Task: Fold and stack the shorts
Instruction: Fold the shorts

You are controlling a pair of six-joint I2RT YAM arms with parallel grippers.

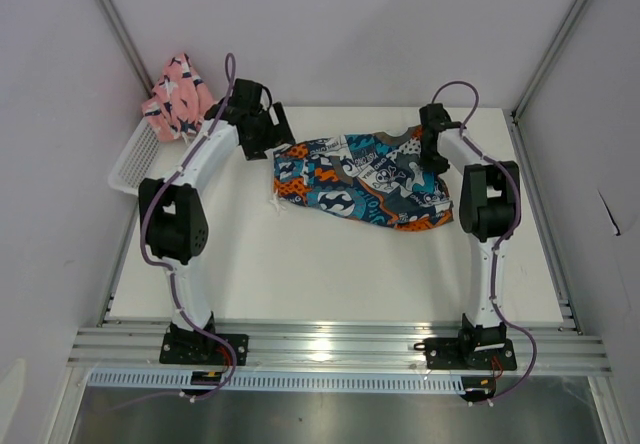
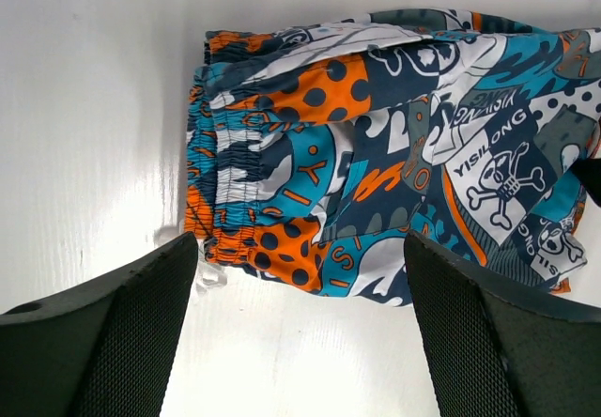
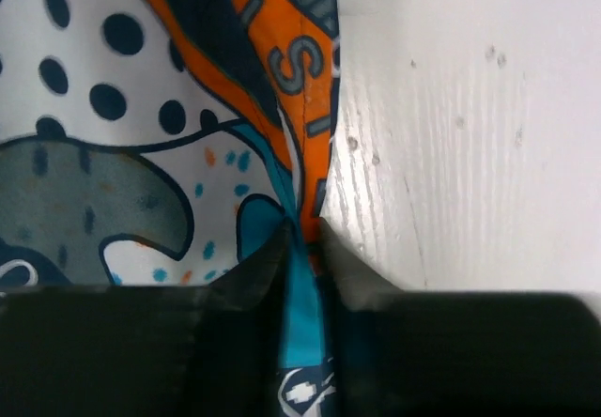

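Two pairs are seen. Printed shorts (image 1: pixel 360 179) are mid-table (image 1: pixel 330 264), already folded in half lengthwise. At their 2 o'clock a hem edge is pinched tight by the right gripper (image 3: pixel 302 234), probably for folding over. At 10 o'clock the left gripper (image 2: pixel 300 248) is held wide open above the waistband, nothing gripped. Pink shorts (image 1: pixel 178 96) are heaped on the basket (image 1: pixel 135 159), far off at 10 o'clock.

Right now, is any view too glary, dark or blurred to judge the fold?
Top view: evenly lit and sharp, glare only on the rail. Left wrist: shorts crisp, lettering readable, table nearly washed out. Right wrist: very close, print slightly soft, right tool dark, pinching the shorts' edge.
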